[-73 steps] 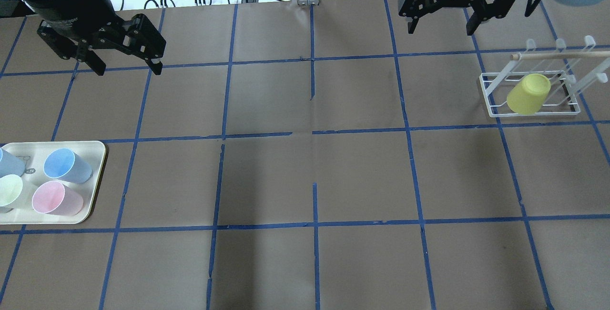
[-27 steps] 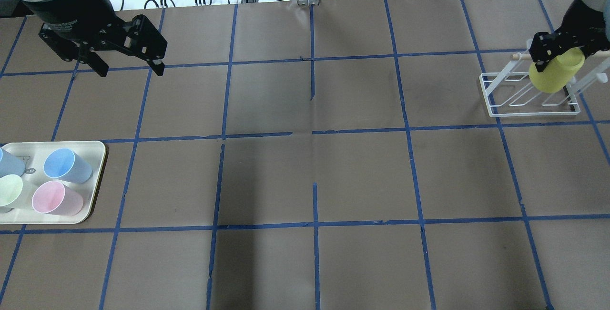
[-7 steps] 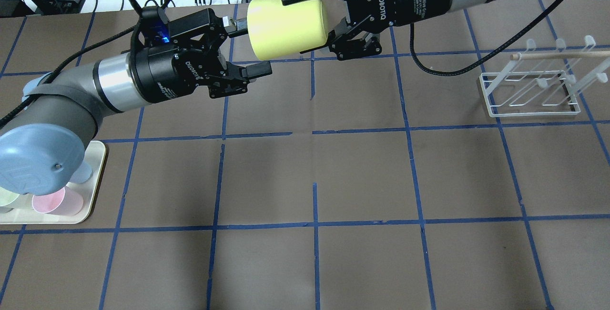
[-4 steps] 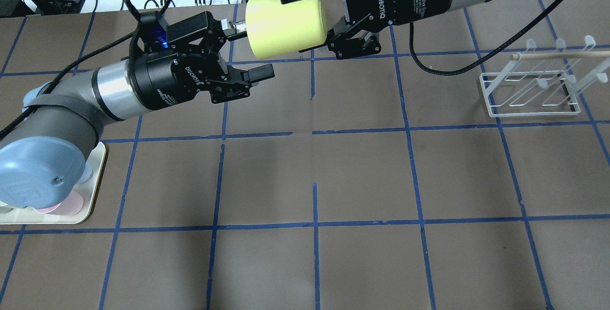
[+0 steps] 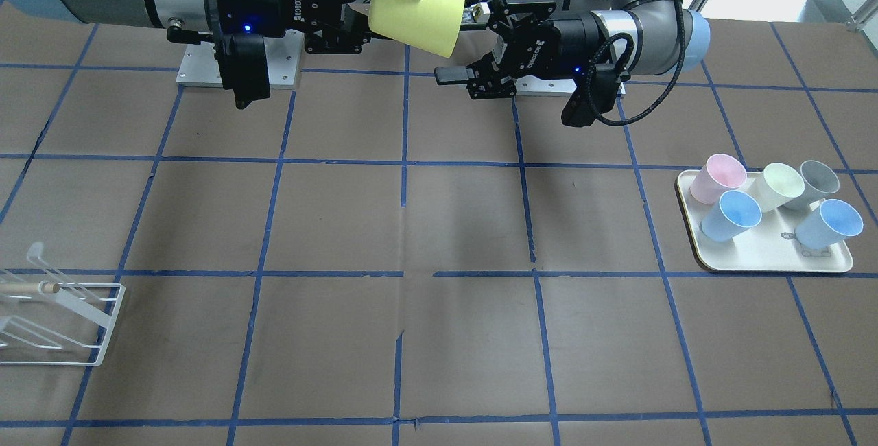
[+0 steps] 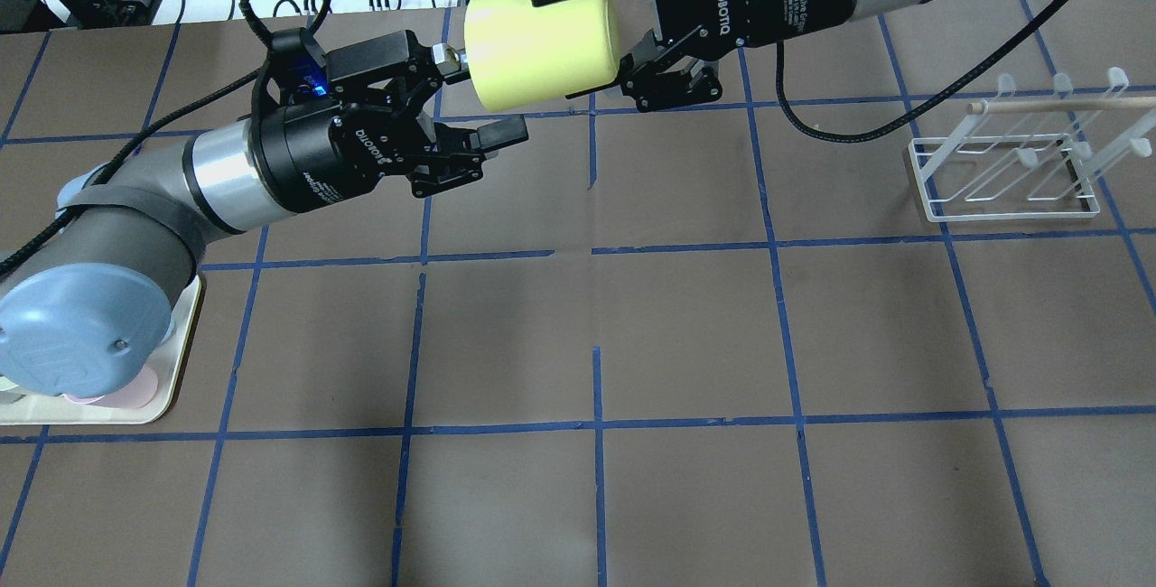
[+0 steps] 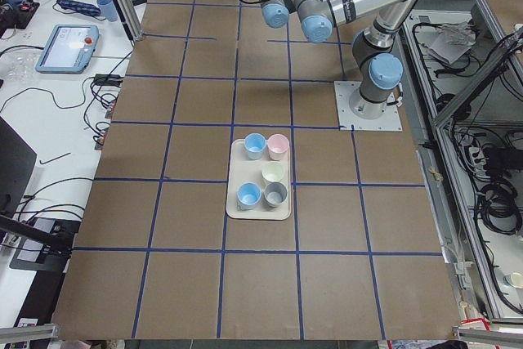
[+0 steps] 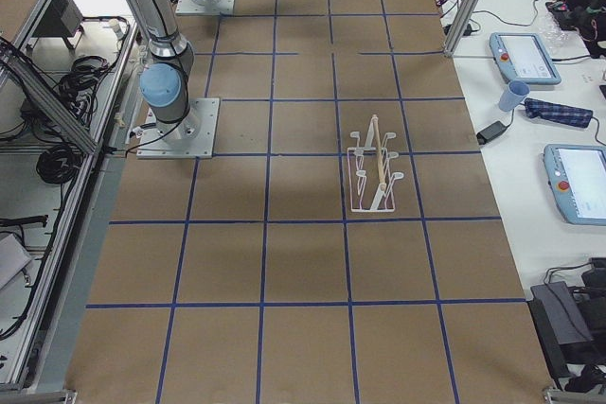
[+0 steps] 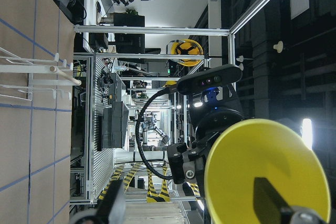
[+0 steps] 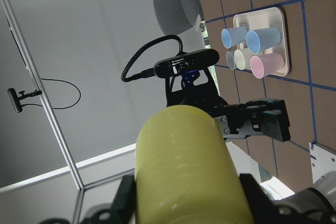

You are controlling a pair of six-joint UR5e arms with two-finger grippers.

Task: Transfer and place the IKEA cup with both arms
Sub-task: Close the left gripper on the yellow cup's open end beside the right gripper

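**Yellow cup aloft between two grippers**

The right gripper [image 6: 562, 43] is clamped across the IKEA cup [image 6: 542, 50], carrying it sideways in the air above the counter [image 6: 686, 325], midway between the arms. The cup's mouth faces the left gripper [image 6: 480, 92], whose jaws are spread wide. One finger [image 9: 268, 203] sits before the open mouth and the other is outside the wall. Contact? Cannot tell.

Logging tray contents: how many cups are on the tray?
5. Along the tray's robot side: pink cup, cream cup, grey cup; along its far side: a blue cup and a second blue cup. None seems hidden.
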